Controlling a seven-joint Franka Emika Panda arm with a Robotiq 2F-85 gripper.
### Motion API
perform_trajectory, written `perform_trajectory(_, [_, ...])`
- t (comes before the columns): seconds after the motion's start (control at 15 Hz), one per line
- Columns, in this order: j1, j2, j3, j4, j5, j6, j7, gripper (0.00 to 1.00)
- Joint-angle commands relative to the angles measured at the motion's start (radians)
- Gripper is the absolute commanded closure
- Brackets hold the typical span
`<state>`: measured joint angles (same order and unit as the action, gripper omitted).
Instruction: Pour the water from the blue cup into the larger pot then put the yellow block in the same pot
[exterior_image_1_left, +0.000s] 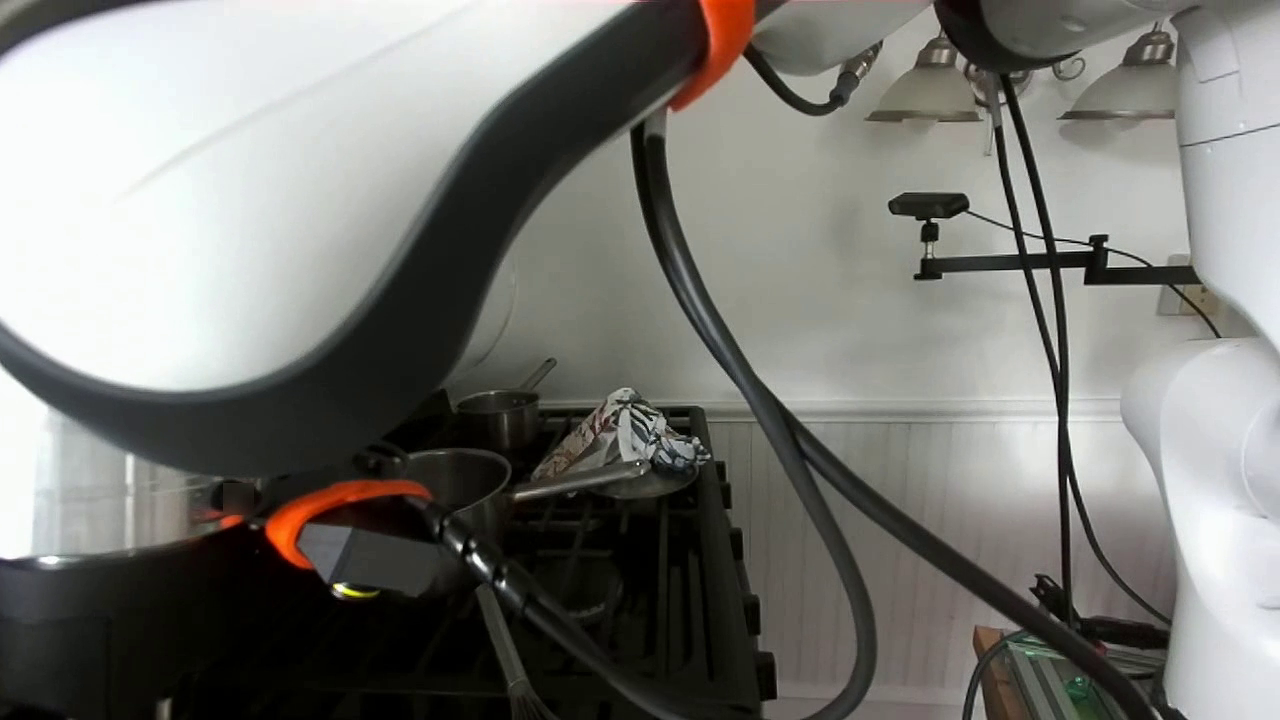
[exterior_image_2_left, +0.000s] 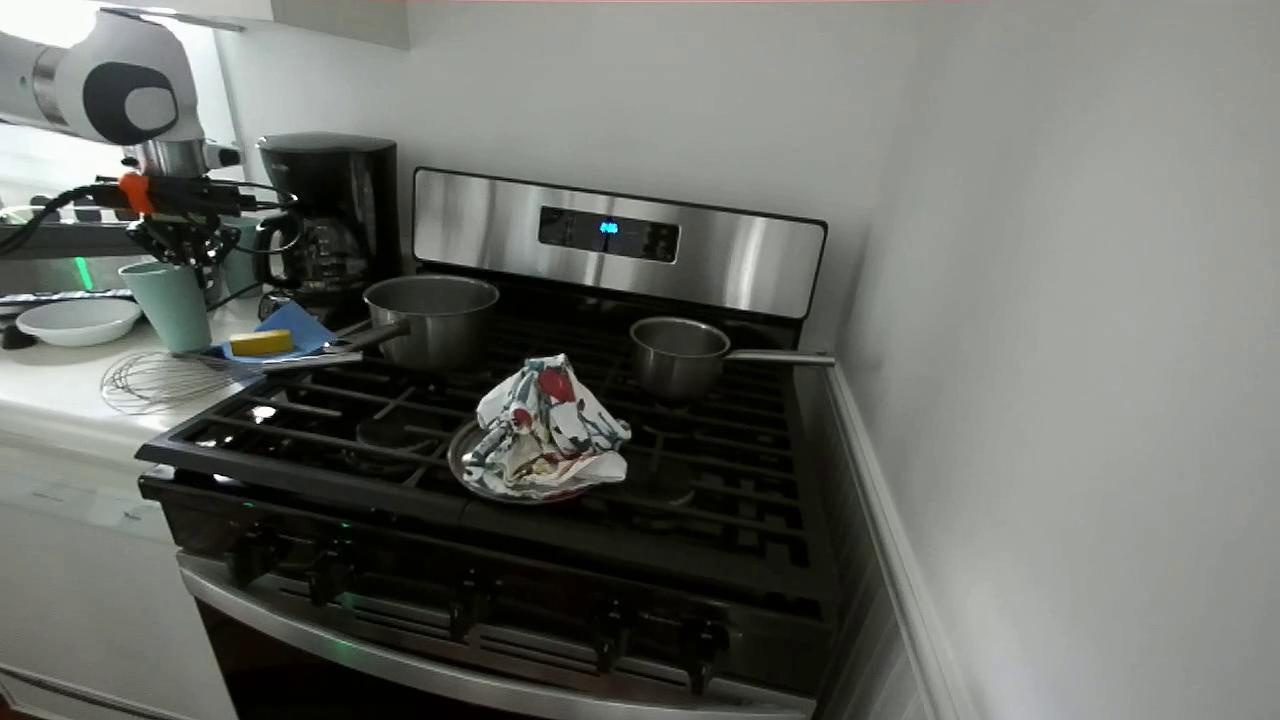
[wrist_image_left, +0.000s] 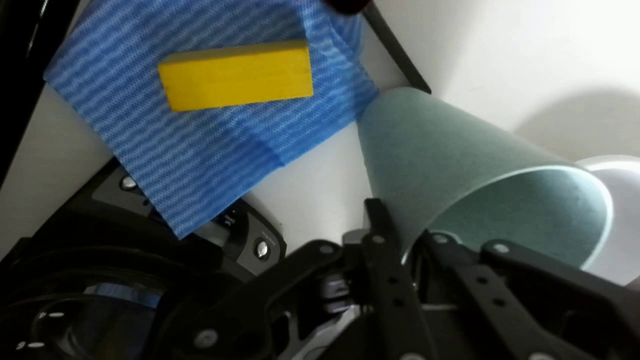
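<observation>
Teal tapered cup (exterior_image_2_left: 170, 308): on the counter (exterior_image_2_left: 50, 385), near the stove (exterior_image_2_left: 400, 540) edge; could topple if the claw (wrist_image_left: 407, 225) lifts while snagged.
Claw: straddles the cup's wall; pinching or loose, I can't make out.
White arm (exterior_image_2_left: 115, 85): wrist pointing down.
Yellow block (wrist_image_left: 237, 77): on the blue cloth (wrist_image_left: 215, 145).
Larger saucepan (exterior_image_2_left: 440, 335): stove's back corner, counter side.

Kitchen around me, by its fittings one in home. I see gas stove (exterior_image_2_left: 650, 562) with black grates (exterior_image_2_left: 305, 408), row of knobs (exterior_image_2_left: 470, 610), oven handle (exterior_image_2_left: 450, 684), steel backguard (exterior_image_2_left: 740, 265) and lit display (exterior_image_2_left: 609, 229). Larger pot (exterior_image_2_left: 445, 335) and smaller pot (exterior_image_2_left: 675, 370), both long-handled, sit on it. White counter (exterior_image_2_left: 50, 390) beside stove: coffee maker (exterior_image_2_left: 345, 168) and white bowl (exterior_image_2_left: 80, 326) stand there, wire whisk (exterior_image_2_left: 235, 371) and blue cup (exterior_image_2_left: 170, 308) close by. Upper cabinet (exterior_image_2_left: 335, 18) hangs higher up. White wall (exterior_image_1_left: 830, 330) tells me home too: bell-shaded lamps (exterior_image_1_left: 930, 88), pale rail (exterior_image_1_left: 930, 411), beadboard panelling (exterior_image_1_left: 970, 480) below it.
</observation>
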<state>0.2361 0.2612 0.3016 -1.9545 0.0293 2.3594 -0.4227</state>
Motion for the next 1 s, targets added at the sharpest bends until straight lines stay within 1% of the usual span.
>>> perform_trajectory(0.0, [-0.016, 0.01, 0.012, 0.024, 0.034, 0.006, -0.036, 0.56])
perform_trajectory(0.27, [-0.021, -0.007, 0.0, 0.03, 0.024, 0.002, -0.002, 0.3])
perform_trajectory(0.4, [-0.018, -0.02, -0.024, 0.035, -0.008, -0.013, 0.069, 0.16])
perform_trajectory(0.53, [-0.012, -0.039, -0.06, 0.031, -0.052, -0.034, 0.186, 0.02])
perform_trajectory(0.67, [-0.011, -0.052, -0.091, 0.03, -0.083, -0.06, 0.291, 0.0])
perform_trajectory(0.93, [-0.012, -0.037, -0.129, 0.06, -0.1, -0.192, 0.462, 0.0])
